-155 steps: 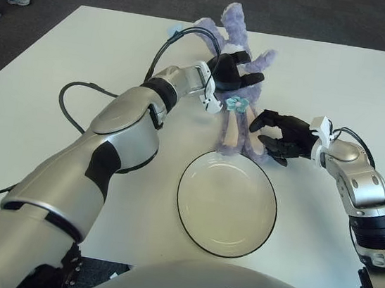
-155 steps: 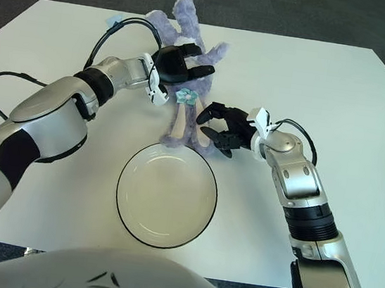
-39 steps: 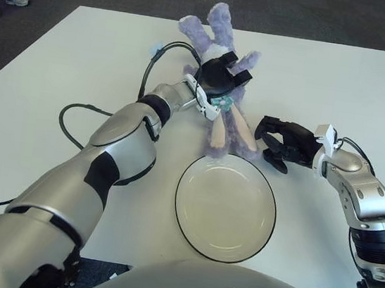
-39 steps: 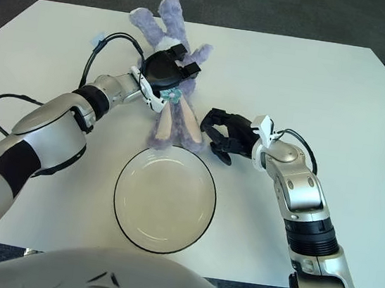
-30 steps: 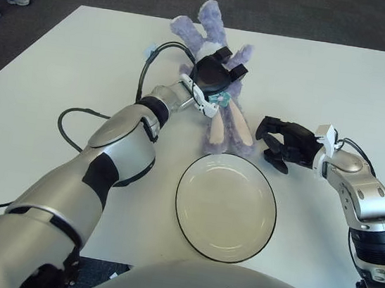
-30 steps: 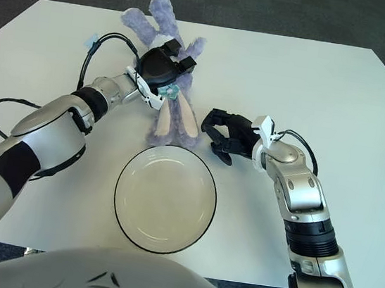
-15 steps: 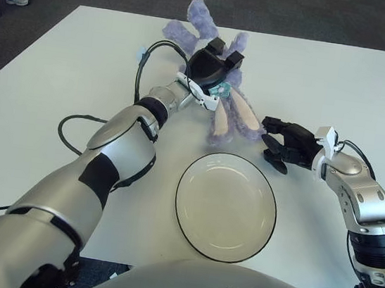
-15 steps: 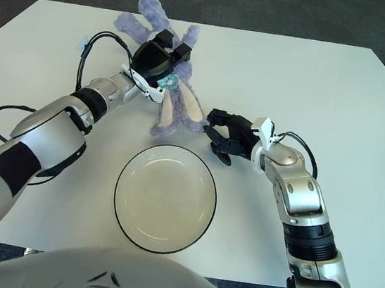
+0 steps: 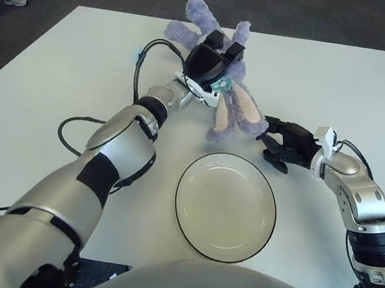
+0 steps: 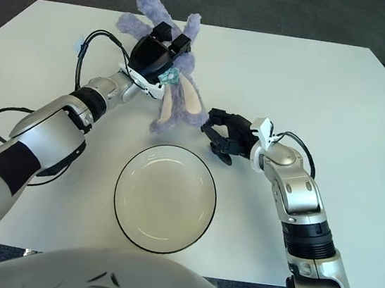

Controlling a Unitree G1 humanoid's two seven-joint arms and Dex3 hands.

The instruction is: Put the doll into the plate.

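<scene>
The left hand (image 9: 208, 64) is out at the far side of the white worktop (image 9: 58, 84), its dark fingers (image 9: 235, 49) clamped round the middle of the fluffy lilac plush rabbit doll (image 9: 234, 107). The doll's legs stick up beyond the fingers toward the far edge of the worktop, and its long pale-lined ears (image 9: 246, 117) trail down on the near side of them. A small teal bow (image 9: 221, 84) shows at the base of the doll's ears, just under the fingers. Whether the ears touch the worktop cannot be told.

On the near side of the left hand's fingers, and a little toward the right hand, sits the round cream plate with a dark rim (image 9: 180, 213), flat on the worktop with nothing in it. The doll is not in the plate; its ears end just beyond the plate's far rim.

The right hand (image 10: 227, 136) shows just beyond the plate's right rim, its black fingers (image 10: 217, 115) curled loosely and holding nothing. The fingertips come close to the doll's ears; contact cannot be made out.

A black cable (image 9: 74, 125) loops across the worktop beside the left arm.
</scene>
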